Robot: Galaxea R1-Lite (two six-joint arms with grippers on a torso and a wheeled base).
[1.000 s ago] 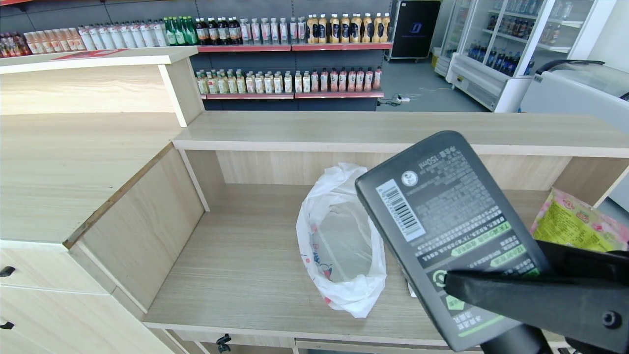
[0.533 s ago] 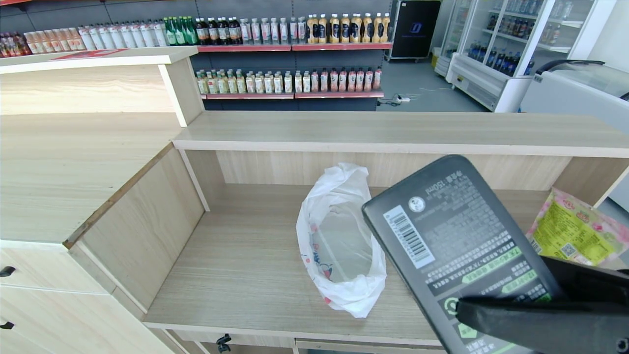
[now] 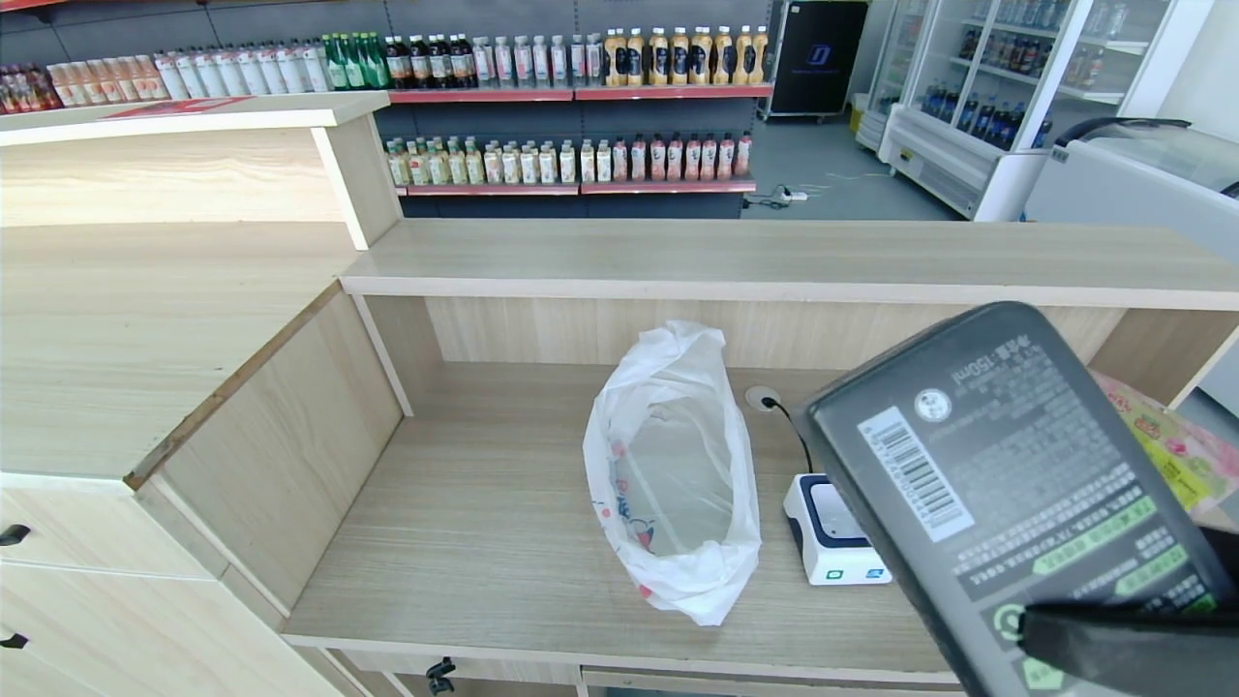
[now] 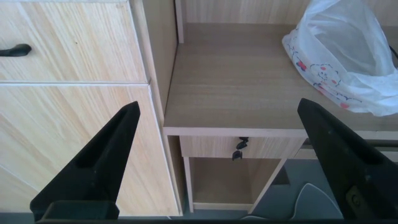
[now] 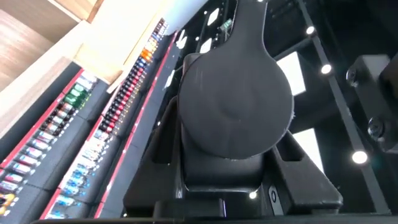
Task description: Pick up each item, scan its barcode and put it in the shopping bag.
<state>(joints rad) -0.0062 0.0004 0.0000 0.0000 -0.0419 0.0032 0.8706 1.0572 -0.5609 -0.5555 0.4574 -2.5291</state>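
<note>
A flat dark bottle with a white barcode label facing up hangs tilted above the right part of the counter, and my right gripper is shut on its lower end. One black finger crosses the bottle's lower face. A white shopping bag lies open-mouthed in the middle of the counter recess. To its right sits a small white scanner with a black cable. My left gripper hangs open and empty above the counter's front edge, by the drawers.
A green and pink snack packet lies at the far right, partly behind the bottle. A raised wooden ledge backs the recess and a wooden side wall closes its left. Drink shelves and fridges stand beyond.
The right gripper has carried the bottle to the right and lower in the head view, uncovering the scanner beside the bag. The bag has stayed put.
</note>
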